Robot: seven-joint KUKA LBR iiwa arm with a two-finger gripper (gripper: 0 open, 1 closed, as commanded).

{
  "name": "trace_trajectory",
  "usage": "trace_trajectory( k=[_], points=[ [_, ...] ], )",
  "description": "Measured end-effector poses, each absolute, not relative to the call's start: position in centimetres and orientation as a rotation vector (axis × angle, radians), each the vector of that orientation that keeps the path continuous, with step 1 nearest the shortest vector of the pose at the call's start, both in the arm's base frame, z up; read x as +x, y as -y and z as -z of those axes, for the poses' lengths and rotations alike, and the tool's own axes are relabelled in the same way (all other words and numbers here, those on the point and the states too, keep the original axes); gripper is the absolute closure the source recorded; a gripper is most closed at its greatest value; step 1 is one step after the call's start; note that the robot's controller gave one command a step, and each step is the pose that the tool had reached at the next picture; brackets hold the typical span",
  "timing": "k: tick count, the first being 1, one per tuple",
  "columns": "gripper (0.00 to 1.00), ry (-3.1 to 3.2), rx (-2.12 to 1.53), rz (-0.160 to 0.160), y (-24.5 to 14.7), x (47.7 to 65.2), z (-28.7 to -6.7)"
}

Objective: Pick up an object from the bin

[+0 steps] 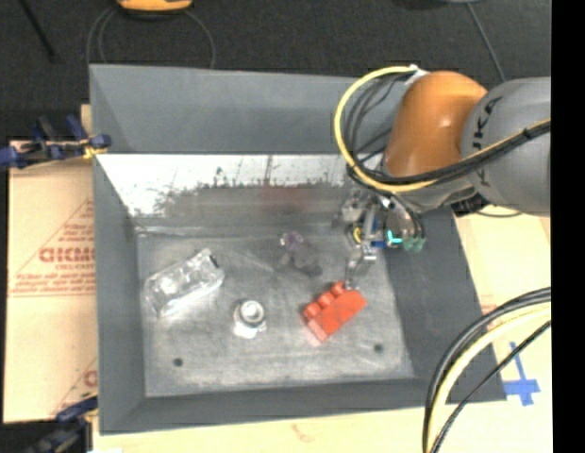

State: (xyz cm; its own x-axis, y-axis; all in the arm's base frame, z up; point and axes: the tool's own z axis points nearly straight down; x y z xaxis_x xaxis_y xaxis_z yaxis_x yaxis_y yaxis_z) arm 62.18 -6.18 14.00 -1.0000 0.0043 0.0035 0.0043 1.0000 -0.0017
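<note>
My gripper (pixel 360 258) hangs low at the bin's right side, below the orange wrist cover. A red toy brick (pixel 333 311) lies just beneath and slightly left of it on the bin floor, tilted diagonally. To the gripper's left, a small dull grey-purple lump (pixel 294 250) rests near the middle of the floor. Nothing shows in the gripper's grasp.
A clear crumpled plastic piece (pixel 184 284) lies at the left of the floor. A small round silver-white cap (pixel 247 317) sits between it and the red brick. The arm and its yellow and black cables overhang the bin's right back corner.
</note>
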Motion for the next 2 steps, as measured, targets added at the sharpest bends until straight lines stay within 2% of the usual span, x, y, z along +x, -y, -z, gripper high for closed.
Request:
trace_trajectory(
  k=[1, 2],
  points=[
    [0.0, 3.155, -0.17, -0.004, 3.3, 58.6, -9.5],
    [0.0, 3.143, 0.024, -0.005, 7.4, 55.5, -10.0]
  ],
)
